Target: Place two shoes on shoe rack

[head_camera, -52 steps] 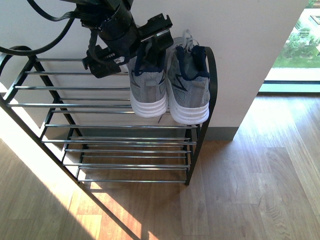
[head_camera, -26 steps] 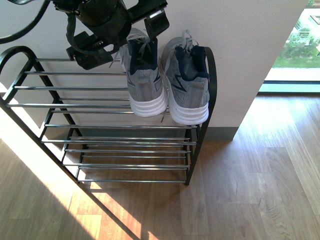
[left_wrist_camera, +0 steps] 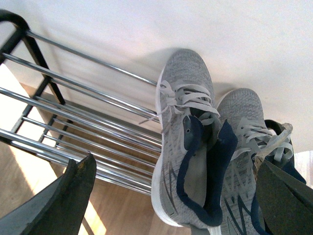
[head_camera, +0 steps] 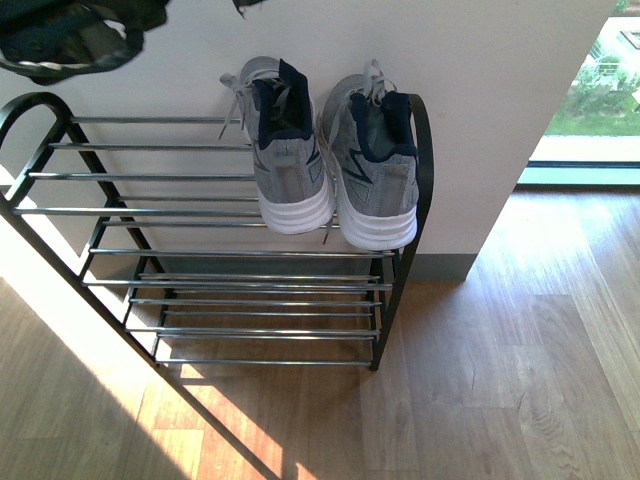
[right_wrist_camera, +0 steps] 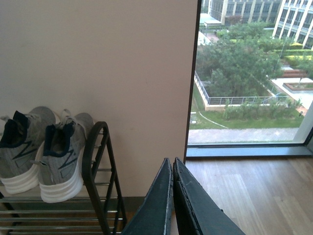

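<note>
Evidently done: two shoes (head_camera: 290, 160) rest at the top-right corner of the rack (head_camera: 150, 211); left claw (left_wrist_camera: 173, 169) open and empty, right claw (right_wrist_camera: 172, 166) closed; next, pull clear.

The left arm (head_camera: 70, 35) sits at eleven o'clock in the front view. The left tool (left_wrist_camera: 173, 161) gapes wide. The right tool (right_wrist_camera: 172, 164) has its fingers pressed together.

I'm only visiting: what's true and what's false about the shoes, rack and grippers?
1. The shoes sit on the rack's top shelf. True.
2. Their toes point at the wall. True.
3. The left gripper holds a shoe. False: it is open, holding nothing.
4. The right gripper is wide open. False: it is shut and empty.
5. In the front view the shoes stand at the rack's left end. False: the right end.
</note>
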